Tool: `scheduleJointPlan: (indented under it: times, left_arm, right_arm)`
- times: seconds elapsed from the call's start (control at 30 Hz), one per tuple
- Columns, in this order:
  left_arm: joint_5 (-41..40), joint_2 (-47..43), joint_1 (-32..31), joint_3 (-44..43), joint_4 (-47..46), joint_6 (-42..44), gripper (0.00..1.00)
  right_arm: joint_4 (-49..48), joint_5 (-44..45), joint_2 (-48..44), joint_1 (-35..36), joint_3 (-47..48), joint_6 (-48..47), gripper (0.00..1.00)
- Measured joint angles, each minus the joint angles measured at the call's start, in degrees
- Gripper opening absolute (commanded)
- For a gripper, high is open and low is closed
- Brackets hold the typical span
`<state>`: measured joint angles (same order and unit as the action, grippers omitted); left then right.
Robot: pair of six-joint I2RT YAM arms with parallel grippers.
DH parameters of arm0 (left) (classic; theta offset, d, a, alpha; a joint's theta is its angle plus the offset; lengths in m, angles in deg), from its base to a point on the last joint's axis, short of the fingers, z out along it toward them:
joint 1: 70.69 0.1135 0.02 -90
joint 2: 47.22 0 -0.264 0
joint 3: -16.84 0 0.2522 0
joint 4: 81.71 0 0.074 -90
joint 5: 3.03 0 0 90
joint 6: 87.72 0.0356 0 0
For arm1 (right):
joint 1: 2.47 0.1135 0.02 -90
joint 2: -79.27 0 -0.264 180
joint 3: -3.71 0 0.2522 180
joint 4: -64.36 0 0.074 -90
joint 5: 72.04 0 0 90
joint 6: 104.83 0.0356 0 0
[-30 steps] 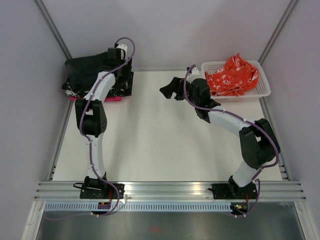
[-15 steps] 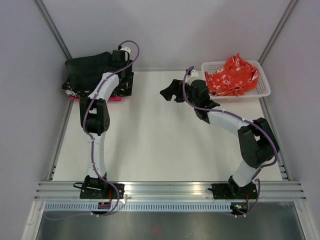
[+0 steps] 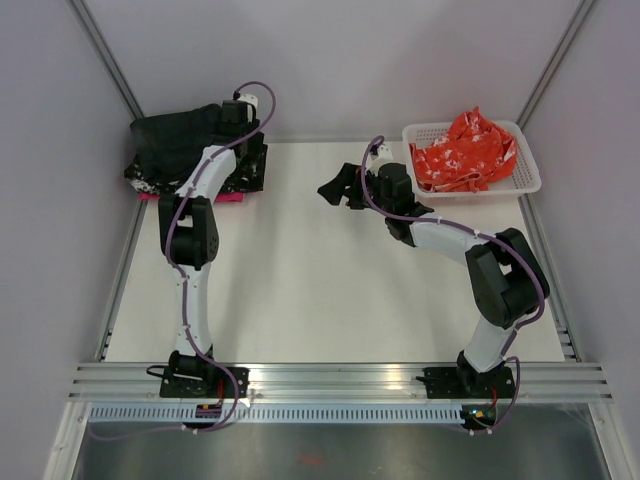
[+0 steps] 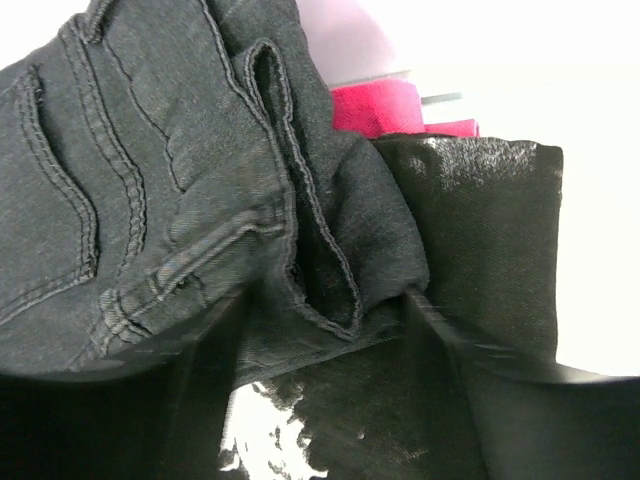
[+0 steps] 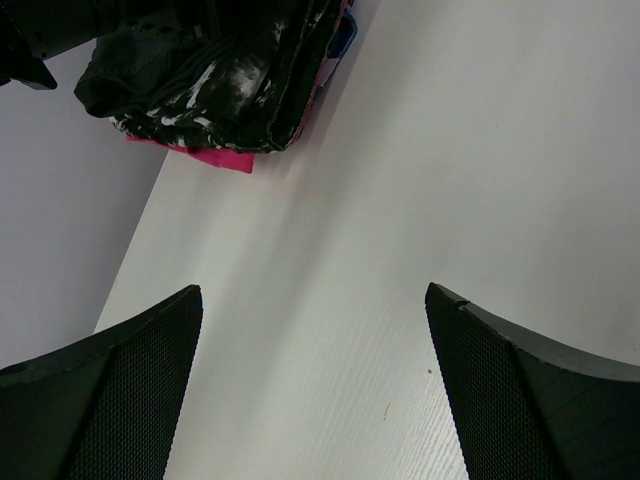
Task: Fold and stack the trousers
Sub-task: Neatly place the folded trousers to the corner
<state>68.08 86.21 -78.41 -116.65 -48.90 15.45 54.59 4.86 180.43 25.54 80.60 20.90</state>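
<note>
Left gripper (image 4: 325, 312) has narrowed, perhaps pinching trousers (image 4: 150, 150).

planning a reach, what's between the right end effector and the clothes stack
Bare table, from right end effector to clothes stack; top and right wrist views show it.

The trousers (image 4: 150, 180) are plain charcoal-black. The speckled cloth (image 5: 235, 80) is black flecked with white, the pink cloth (image 5: 215, 155) bright magenta. The basket (image 3: 525, 172) is white, the printed cloth (image 3: 465, 150) orange-red with small white marks.
</note>
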Motion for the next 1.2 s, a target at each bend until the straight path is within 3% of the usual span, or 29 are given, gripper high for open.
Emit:
scheduleJointPlan:
  times: [0.07, 0.1, 0.17, 0.2, 0.23, 0.5, 0.67, 0.83, 1.2]
  left_arm:
    - [0.26, 0.37, 0.04, 0.00, -0.13, 0.02, 0.53]
    - [0.81, 0.48, 0.11, 0.00, -0.24, -0.02, 0.38]
    - [1.49, 0.72, 0.20, 0.00, -0.35, -0.17, 0.25]
    - [2.01, 0.81, 0.26, 0.00, -0.37, -0.09, 0.09]
    - [2.29, 0.83, 0.31, 0.00, -0.35, -0.24, 0.03]
    - [6.45, -2.29, 1.03, 3.96, -0.98, 0.24, 0.02]
    - [9.86, -12.57, 1.66, 13.27, -1.53, 1.33, 0.02]
    - [10.08, -19.37, 1.75, 15.67, -0.90, 2.86, 0.02]
    - [11.54, -21.77, 1.33, 21.51, 0.57, 1.81, 0.02]
  right_arm:
    - [-0.04, -0.02, 0.00, 0.00, 0.00, 0.07, 0.98]
    - [-0.02, -0.02, 0.00, 0.00, 0.00, 0.07, 0.98]
    - [0.00, -0.02, 0.00, 0.00, 0.00, 0.07, 0.98]
    - [0.00, 0.00, 0.00, 0.00, 0.00, 0.04, 0.98]
    - [0.02, 0.04, 0.00, 0.00, 0.00, 0.04, 0.98]
    - [0.37, 1.60, -1.68, 0.00, -3.04, 0.04, 0.98]
    - [0.33, 1.86, -2.99, 0.00, -4.74, 0.44, 0.98]
    - [-0.70, 2.05, -3.21, 0.00, -6.23, 1.44, 0.98]
    - [-1.53, 2.08, -3.21, 0.00, -8.50, 3.41, 0.98]
